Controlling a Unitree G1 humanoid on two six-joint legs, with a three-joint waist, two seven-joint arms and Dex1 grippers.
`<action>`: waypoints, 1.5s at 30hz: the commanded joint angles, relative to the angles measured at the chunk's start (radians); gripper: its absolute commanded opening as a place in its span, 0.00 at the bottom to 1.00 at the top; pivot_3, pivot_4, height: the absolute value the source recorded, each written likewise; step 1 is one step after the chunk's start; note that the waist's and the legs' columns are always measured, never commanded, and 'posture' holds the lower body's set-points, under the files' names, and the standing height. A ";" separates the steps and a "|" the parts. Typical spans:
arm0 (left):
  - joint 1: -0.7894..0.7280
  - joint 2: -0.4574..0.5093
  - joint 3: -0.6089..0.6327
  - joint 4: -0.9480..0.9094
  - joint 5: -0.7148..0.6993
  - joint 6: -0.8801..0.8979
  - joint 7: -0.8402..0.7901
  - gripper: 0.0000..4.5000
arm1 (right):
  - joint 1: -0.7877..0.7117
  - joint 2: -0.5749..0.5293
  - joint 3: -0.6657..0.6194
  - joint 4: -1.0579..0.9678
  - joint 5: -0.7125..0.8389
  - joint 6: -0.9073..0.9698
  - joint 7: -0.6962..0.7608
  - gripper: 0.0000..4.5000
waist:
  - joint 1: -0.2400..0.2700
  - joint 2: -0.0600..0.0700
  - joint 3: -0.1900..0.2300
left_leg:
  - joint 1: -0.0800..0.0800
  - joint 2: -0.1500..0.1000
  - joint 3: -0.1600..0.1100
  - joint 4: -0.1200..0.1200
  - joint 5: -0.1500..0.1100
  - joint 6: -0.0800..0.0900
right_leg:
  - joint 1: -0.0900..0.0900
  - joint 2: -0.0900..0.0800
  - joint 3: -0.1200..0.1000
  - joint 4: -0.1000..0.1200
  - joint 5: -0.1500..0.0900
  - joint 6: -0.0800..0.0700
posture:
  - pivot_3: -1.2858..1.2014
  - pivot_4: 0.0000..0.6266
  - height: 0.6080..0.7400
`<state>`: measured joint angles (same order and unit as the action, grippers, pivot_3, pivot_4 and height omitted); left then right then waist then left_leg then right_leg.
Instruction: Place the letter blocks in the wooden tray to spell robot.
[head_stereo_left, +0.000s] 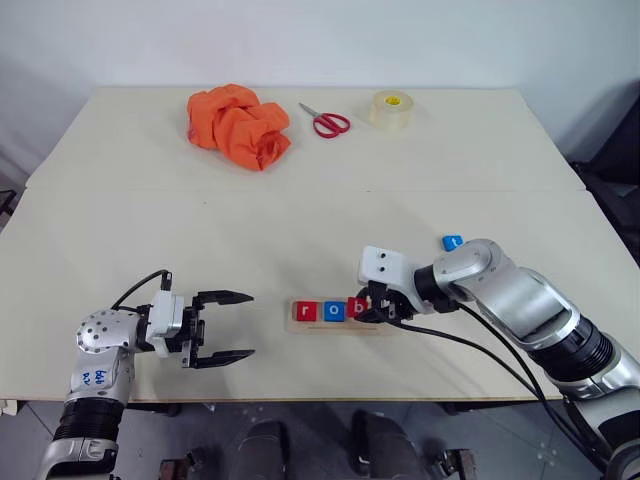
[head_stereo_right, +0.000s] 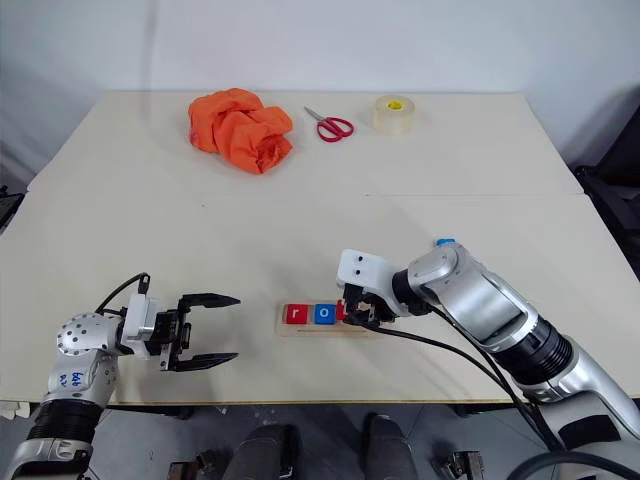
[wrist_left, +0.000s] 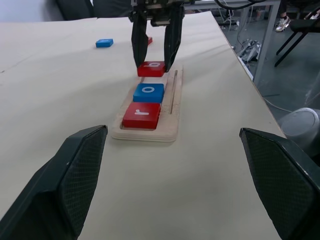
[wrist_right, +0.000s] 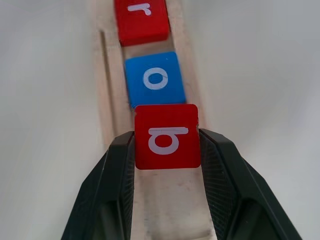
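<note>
Right claw (wrist_right: 167, 150) grasps red b block (wrist_right: 167, 136) over wooden tray (wrist_left: 172, 107), beside blue o (wrist_left: 148, 92), red r (wrist_left: 142, 114). Left claw (head_stereo_left: 222, 328) released, left of tray.

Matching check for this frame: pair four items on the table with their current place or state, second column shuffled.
Items:
1. r block
2. b block
3. t block
4. left gripper

States:
A. loose on the table, beyond the right arm
B. open, holding nothing
C. lying at the end of the wooden tray
D. clamped in the right gripper over the tray

Pairs: 1-C, 2-D, 3-A, 4-B
</note>
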<state>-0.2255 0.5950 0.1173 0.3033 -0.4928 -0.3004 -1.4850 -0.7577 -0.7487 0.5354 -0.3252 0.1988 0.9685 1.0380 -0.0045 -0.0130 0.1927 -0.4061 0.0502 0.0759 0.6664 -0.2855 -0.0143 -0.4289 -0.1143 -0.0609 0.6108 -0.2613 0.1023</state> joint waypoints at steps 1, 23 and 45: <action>0.010 -0.001 0.017 -0.034 -0.018 -0.005 0.009 1.00 | -0.009 -0.003 0.005 0.000 -0.017 -0.028 0.006 0.33 | 0.000 0.000 0.000 | 0.000 0.000 0.000 0.000 0.000 0.000 | 0.000 0.000 0.000 0.000 0.000 0.000 | 0.52 0.24 1.00; -0.021 -0.024 0.004 -0.002 -0.002 -0.015 0.024 1.00 | 0.067 -0.076 -0.113 -0.076 0.039 -0.080 0.075 0.96 | 0.004 0.000 0.000 | 0.000 0.000 0.000 0.000 0.000 0.000 | 0.000 0.000 0.000 0.000 0.000 0.000 | 0.52 0.24 1.00; -0.015 -0.033 0.001 -0.013 0.003 -0.014 0.031 1.00 | 0.102 -0.026 -0.084 0.062 -0.023 -0.178 0.062 0.00 | 0.000 0.000 0.000 | 0.000 0.000 0.000 0.000 0.000 0.000 | 0.000 0.001 0.000 0.000 0.000 0.000 | 0.52 0.24 1.00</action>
<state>-0.2532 0.5556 0.1087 0.3233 -0.4844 -0.3073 -1.4584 -0.6466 -0.7815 0.4545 -0.2566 0.1791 0.8054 1.0986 -0.0045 -0.0132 0.1926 -0.4059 0.0506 0.0762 0.6664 -0.2854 -0.0143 -0.4289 -0.1137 -0.0609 0.6110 -0.2612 0.1024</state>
